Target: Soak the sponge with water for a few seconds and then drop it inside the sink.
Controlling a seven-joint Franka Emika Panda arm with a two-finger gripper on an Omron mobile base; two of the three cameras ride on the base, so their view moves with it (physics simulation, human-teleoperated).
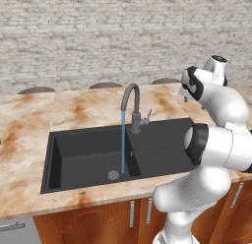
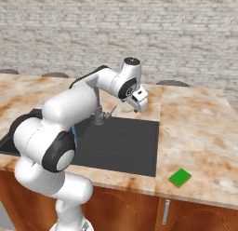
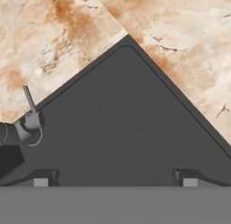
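The bright green sponge (image 2: 180, 177) lies flat on the marble counter near its front edge, to the right of the black sink (image 2: 122, 148). My gripper (image 2: 137, 108) hangs open and empty above the drainboard's far right part, well behind and left of the sponge. In the hand view the fingertips (image 3: 45, 178) stand wide apart over the ribbed drainboard (image 3: 122, 128), with the gripper (image 3: 115, 177) holding nothing. A thin blue stream of water (image 1: 123, 139) runs from the grey curved faucet (image 1: 133, 105) down to the round drain (image 1: 113, 175) in the deep basin (image 1: 64, 157).
The marble counter (image 2: 200, 127) stretches wide to the right of the sink. A brick wall runs behind it, with dark stool tops (image 1: 105, 84) along the far edge. Wooden cabinet doors (image 1: 98, 223) sit below. The faucet base and lever (image 3: 29, 119) show in the hand view.
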